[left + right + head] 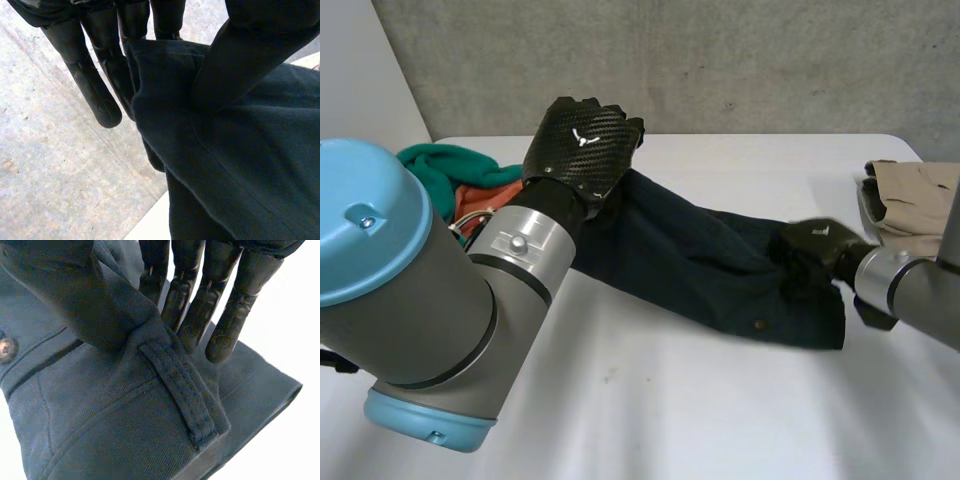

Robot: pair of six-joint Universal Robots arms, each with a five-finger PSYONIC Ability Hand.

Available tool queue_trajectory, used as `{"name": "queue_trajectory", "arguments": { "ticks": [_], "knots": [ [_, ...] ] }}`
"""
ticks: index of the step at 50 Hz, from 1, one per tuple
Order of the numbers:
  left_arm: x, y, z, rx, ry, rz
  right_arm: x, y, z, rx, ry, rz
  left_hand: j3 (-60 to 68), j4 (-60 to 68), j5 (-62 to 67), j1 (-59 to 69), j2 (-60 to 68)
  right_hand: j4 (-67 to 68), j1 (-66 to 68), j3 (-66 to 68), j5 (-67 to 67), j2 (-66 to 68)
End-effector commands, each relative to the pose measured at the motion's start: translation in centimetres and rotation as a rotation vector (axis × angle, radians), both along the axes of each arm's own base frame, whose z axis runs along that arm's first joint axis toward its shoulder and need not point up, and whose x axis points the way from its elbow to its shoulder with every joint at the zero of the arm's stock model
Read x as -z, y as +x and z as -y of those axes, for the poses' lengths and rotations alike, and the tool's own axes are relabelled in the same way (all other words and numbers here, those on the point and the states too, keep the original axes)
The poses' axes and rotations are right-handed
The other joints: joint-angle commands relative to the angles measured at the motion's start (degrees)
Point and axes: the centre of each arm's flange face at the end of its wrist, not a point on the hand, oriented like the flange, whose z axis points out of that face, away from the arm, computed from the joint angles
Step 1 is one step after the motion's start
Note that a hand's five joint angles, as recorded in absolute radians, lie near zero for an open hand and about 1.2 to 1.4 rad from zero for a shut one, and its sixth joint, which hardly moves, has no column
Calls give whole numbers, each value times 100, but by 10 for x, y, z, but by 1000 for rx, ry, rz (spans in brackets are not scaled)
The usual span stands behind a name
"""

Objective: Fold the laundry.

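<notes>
Dark navy trousers (700, 260) stretch across the table from the back left to the right. My left hand (582, 145) is raised at the leg end and pinches the hem (170, 100) between thumb and fingers (97, 95). My right hand (815, 250) holds the waistband end on the table. In the right wrist view its thumb presses the waistband (150, 335) by a belt loop (180, 390) against the fingers (220, 335), and a metal button (6, 347) shows beside the thumb.
A heap of green (440, 165) and orange (480, 200) laundry lies at the back left behind my left arm. Folded beige cloth (910, 200) sits at the table's right edge. A grey wall (720, 60) stands behind the white table (670, 400).
</notes>
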Motion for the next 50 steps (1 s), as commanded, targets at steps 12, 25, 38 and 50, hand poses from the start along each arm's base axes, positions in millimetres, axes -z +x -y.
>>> {"name": "queue_trajectory", "arguments": {
  "ticks": [12,25,38,50],
  "knots": [
    [87,11,49,-103,173,148,-52,-6,-16,-100,-150,-231,1197,1124,1317,1864,1138,1227,2561,1250,1526,1301],
    [-49,-7,153,-202,-395,-281,-137,22,80,101,-1003,-108,1197,1124,1317,1864,1138,1227,2561,1250,1526,1301],
    [-84,5,142,-202,-606,-426,-170,26,78,166,-1161,77,1197,1124,1317,1864,1138,1227,2561,1250,1526,1301],
    [74,8,129,-158,-177,-87,-44,60,50,29,-750,-27,1197,1124,1317,1864,1138,1227,2561,1250,1526,1301]
  ]
}}
